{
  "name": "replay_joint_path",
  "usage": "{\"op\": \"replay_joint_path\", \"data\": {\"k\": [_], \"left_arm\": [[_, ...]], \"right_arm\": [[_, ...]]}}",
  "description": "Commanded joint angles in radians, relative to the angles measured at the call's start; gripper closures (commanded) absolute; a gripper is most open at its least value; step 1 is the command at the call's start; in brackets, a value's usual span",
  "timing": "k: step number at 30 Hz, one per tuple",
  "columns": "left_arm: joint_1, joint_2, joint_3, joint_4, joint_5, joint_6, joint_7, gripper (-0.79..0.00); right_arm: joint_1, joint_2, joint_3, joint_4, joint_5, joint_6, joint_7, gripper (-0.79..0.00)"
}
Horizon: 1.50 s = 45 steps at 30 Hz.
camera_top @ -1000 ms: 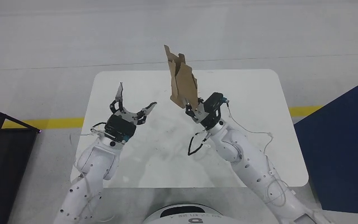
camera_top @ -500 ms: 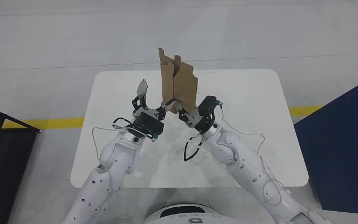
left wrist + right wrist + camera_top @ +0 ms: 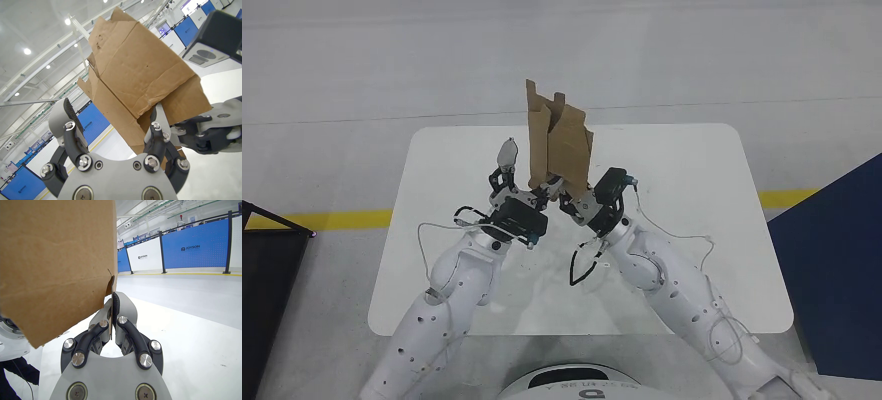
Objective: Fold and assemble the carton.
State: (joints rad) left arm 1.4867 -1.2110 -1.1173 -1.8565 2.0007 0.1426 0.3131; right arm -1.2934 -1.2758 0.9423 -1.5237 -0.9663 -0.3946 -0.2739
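A flattened brown carton (image 3: 558, 143) stands upright in the air over the middle of the white table (image 3: 682, 190). My right gripper (image 3: 564, 197) is shut on its lower edge; the right wrist view shows the cardboard (image 3: 56, 256) pinched between both pads at my right gripper (image 3: 112, 308). My left gripper (image 3: 525, 168) sits just left of the carton, open. In the left wrist view its fingers (image 3: 65, 111) straddle the lower corner of the carton (image 3: 136, 75), one finger touching or nearly touching the cardboard edge. The right gripper (image 3: 204, 130) appears just beyond.
The table surface (image 3: 442, 260) is bare around both arms. A black frame (image 3: 262, 230) stands off the table's left side and a dark blue panel (image 3: 842, 280) off its right. A yellow floor line (image 3: 342, 217) runs behind.
My left gripper has travelled right from the table's left part up to the carton. The right gripper has shifted slightly left, and the carton has turned more upright.
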Motion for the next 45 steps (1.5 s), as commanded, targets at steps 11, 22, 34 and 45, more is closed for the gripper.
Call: {"op": "replay_joint_path", "data": {"k": [11,22,34,45], "left_arm": [[-0.023,-0.01,-0.066,0.035,-0.104,0.063,-0.004,-0.785],[-0.047,-0.016,-0.129,0.091,-0.137,0.112,-0.011,-0.785],[-0.065,-0.026,-0.128,0.138,-0.105,0.136,-0.025,-0.785],[-0.082,-0.037,-0.115,0.196,-0.088,0.146,-0.053,-0.785]], "right_arm": [[0.022,-0.01,0.008,0.033,0.011,-0.014,0.002,0.0],[0.05,-0.022,-0.001,0.053,0.009,-0.022,0.02,0.0],[0.041,-0.027,0.009,0.047,-0.006,-0.026,0.018,0.0],[-0.004,-0.022,0.03,0.016,-0.024,-0.036,0.027,0.0]]}}
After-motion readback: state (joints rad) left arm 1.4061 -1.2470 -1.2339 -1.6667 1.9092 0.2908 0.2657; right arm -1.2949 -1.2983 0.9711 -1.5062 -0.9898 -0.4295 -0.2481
